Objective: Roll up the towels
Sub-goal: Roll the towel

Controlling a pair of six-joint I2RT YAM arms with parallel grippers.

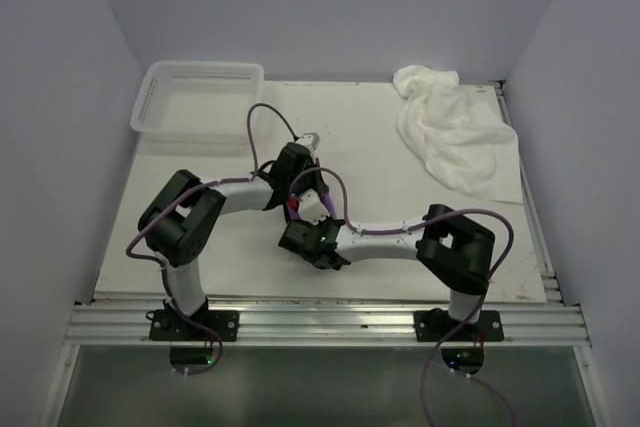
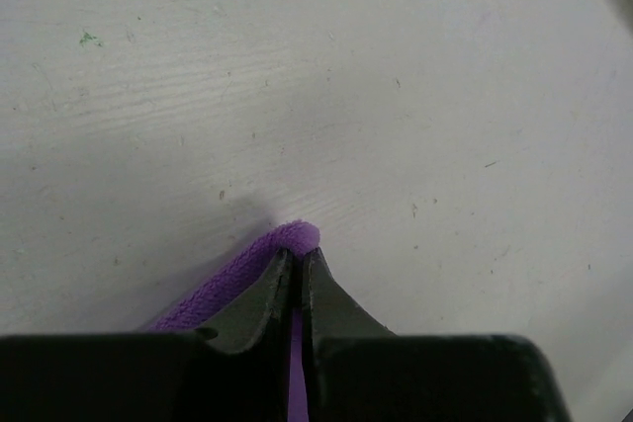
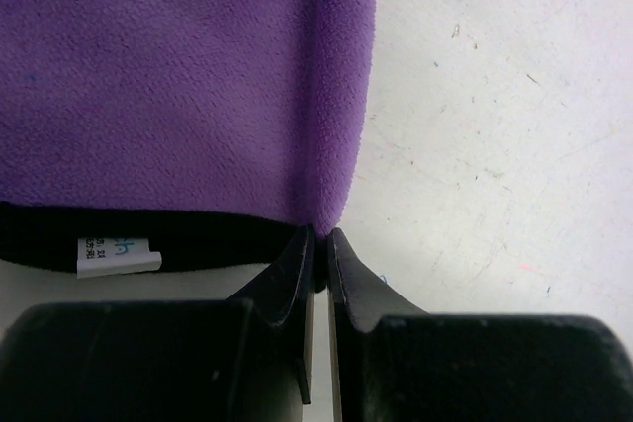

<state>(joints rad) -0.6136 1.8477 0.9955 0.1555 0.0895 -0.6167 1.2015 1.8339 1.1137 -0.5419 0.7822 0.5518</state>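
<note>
The purple towel [image 3: 178, 76] lies flat on the table in the right wrist view, with dark trim along its near edge and a small white label [image 3: 117, 254]. My right gripper [image 3: 320, 239] is shut on its near right corner, at the trim. In the left wrist view my left gripper [image 2: 299, 256] is shut on a folded edge of the purple towel [image 2: 223, 289], which bulges just past the fingertips. In the top view both wrists meet over mid-table and hide this towel. The white towel [image 1: 455, 127] lies crumpled at the far right, away from both grippers.
A white mesh basket [image 1: 198, 107] stands at the far left corner. Grey walls close in the table [image 1: 360, 127] on three sides. Purple cables loop over both arms near the middle.
</note>
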